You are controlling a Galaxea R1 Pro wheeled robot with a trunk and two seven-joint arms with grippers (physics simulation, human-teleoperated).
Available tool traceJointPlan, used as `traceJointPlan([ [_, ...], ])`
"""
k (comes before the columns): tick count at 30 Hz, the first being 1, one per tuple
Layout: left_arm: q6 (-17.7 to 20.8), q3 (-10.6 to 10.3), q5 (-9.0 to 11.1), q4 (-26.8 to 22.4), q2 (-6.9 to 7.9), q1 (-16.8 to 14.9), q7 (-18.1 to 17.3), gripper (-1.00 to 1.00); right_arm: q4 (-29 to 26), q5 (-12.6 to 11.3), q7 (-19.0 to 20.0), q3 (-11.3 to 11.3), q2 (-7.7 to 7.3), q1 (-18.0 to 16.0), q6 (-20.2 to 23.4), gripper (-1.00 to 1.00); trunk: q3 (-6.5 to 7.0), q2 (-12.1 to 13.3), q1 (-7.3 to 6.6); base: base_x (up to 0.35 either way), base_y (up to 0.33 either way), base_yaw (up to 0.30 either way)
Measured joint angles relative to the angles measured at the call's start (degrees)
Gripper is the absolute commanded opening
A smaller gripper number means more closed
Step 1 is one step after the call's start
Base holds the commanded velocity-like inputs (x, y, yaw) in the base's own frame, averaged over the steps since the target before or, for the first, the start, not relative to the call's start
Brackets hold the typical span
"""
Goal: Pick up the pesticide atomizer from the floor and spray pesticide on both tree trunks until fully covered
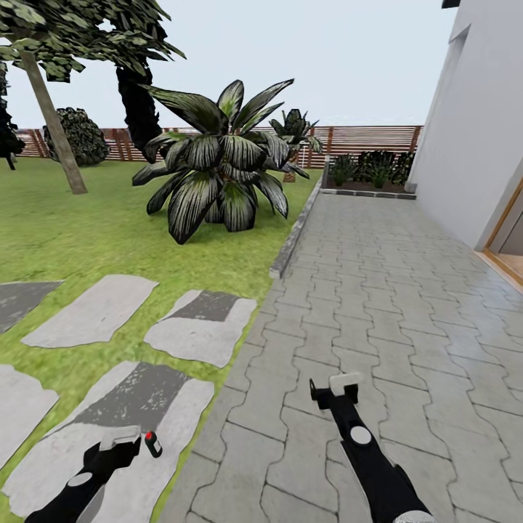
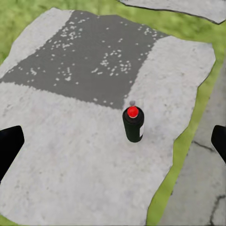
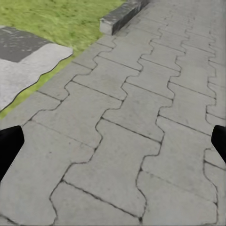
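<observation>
The pesticide atomizer (image 1: 152, 444), a tiny black bottle with a red tip, stands upright on a pale stepping slab (image 1: 43, 465) near the grass edge. My left gripper (image 1: 122, 444) hovers just left of it, open. In the left wrist view the atomizer (image 2: 133, 125) stands ahead between the spread fingers (image 2: 9, 147), untouched. My right gripper (image 1: 341, 386) is open over the grey paving (image 1: 407, 305), with nothing between its fingers (image 3: 9, 143). One tree with a pale leaning trunk (image 1: 54, 120) stands far left on the lawn.
A striped-leaf palm (image 1: 218, 171) grows mid-lawn, with a near-black tree (image 1: 138, 102) behind it. A stone curb (image 1: 294, 236) splits grass from paving. The slat fence (image 1: 363, 138) closes the back; a white house wall (image 1: 479, 131) and doorway (image 1: 508, 243) stand right.
</observation>
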Motion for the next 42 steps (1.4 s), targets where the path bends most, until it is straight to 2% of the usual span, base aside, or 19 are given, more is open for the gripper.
traceJointPlan([
  [12, 0.17, 0.12, 0.02, -0.01, -0.03, 0.03, 0.0, 1.0, 0.37, 0.07, -0.1, -0.17, -0.09, -0.15, 0.22, 1.0, -0.01, 0.0, 0.02, 0.152, 0.093, 0.004],
  [17, 0.08, 0.16, 0.02, -0.02, -0.2, 0.05, 0.0, 1.0, 0.44, 0.16, -0.11, -0.2, -0.13, -0.16, 0.22, 1.0, -0.24, 0.0, 0.02, 0.034, 0.003, 0.136],
  [25, -0.06, 0.17, 0.02, -0.01, -0.28, 0.05, 0.02, 1.0, 0.45, 0.17, -0.11, -0.2, -0.13, -0.2, 0.22, 1.0, -0.73, 0.0, -0.01, 0.282, -0.001, 0.14],
  [33, -0.07, 0.15, 0.05, 0.01, -0.31, -0.07, 0.08, 1.0, 0.43, 0.15, -0.12, -0.2, -0.14, -0.17, 0.24, 1.0, -0.8, 0.0, 0.0, 0.262, -0.141, 0.014],
  [42, -0.19, 0.16, 0.03, -0.01, -0.45, -0.1, 0.06, 1.0, 0.49, 0.12, -0.11, -0.2, -0.13, -0.18, 0.23, 1.0, -0.8, 0.0, 0.02, 0.093, -0.211, 0.036],
])
